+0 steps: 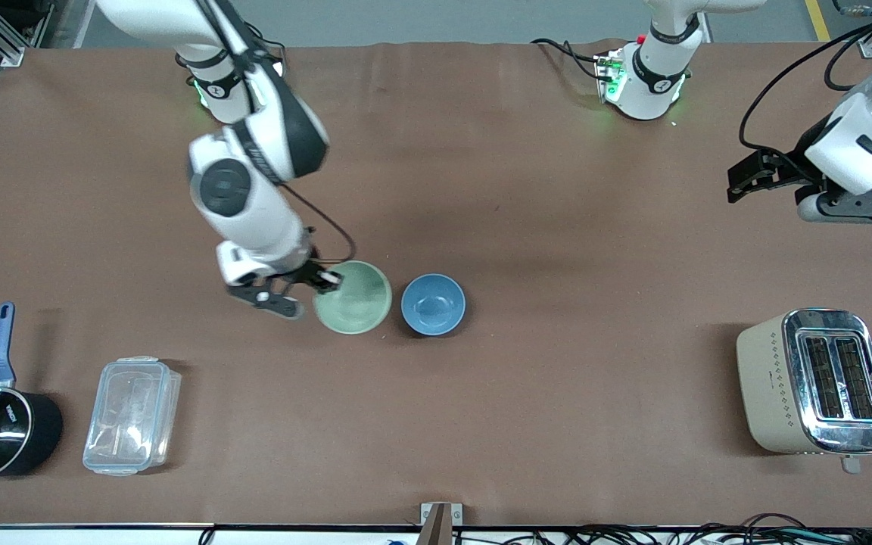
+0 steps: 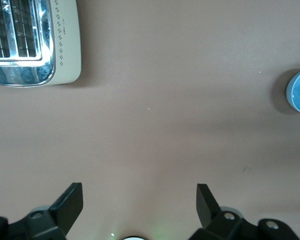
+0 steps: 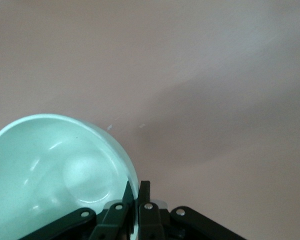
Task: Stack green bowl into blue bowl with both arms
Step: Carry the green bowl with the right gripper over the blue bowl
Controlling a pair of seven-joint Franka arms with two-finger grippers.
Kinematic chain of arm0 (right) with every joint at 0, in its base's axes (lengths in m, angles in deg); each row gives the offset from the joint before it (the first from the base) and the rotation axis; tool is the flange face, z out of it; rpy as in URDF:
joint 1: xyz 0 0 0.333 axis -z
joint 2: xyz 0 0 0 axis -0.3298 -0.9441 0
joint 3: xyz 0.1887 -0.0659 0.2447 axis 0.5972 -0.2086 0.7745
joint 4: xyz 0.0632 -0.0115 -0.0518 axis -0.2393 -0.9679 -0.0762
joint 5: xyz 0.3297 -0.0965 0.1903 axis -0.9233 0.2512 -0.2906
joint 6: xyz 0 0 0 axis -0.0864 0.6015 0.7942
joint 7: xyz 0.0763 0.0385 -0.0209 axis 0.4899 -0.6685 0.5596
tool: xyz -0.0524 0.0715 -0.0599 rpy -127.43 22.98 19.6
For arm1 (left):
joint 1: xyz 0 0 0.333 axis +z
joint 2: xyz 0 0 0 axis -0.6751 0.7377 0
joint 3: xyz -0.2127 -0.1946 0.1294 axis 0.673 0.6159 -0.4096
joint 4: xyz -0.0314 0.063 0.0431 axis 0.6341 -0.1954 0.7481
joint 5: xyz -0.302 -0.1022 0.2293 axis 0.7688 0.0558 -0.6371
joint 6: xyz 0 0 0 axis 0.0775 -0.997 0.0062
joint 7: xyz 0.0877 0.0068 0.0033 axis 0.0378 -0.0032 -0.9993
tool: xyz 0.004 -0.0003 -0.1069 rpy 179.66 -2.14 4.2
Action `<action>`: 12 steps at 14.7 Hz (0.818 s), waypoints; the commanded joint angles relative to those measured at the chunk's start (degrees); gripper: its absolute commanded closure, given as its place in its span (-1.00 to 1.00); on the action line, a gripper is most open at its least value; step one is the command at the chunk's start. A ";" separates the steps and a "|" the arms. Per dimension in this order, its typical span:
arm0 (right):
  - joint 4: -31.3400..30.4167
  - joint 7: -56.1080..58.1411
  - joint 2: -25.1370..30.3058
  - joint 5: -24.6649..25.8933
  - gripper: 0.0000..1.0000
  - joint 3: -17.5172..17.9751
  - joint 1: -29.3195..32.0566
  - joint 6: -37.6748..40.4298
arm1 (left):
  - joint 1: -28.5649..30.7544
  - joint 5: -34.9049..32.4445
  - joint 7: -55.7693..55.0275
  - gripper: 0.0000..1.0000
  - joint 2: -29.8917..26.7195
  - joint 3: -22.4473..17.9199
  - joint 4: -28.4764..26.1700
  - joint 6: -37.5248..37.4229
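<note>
Green bowl [image 1: 353, 297] mouth-up beside blue bowl [image 1: 433, 304]; right pincer [image 1: 328, 279] clamps its rim; left pincer [image 2: 140, 202] wide.

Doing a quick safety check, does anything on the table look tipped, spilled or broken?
Only the green bowl is tilted: the right gripper pinches its rim, beside the upright blue bowl. Nothing looks spilled or broken. The left gripper waits open.

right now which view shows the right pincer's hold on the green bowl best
The right wrist view: the right pincer is shut on the green bowl, one finger inside the rim, one outside. The front view shows the pincer at the bowl's rim, fingers partly hidden by the arm. The left wrist view shows neither.
</note>
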 commanded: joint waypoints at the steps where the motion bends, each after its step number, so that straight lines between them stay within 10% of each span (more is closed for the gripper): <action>1: 5.38 -6.38 -5.28 -0.38 0.99 -0.68 -3.94 -2.26 | 0.07 0.36 0.52 -1.00 -0.13 0.67 -0.15 0.36; 12: 5.30 -8.95 -10.30 0.24 0.99 -0.77 -8.26 -8.52 | 0.95 -3.25 0.61 -1.00 -1.01 2.60 -0.86 0.18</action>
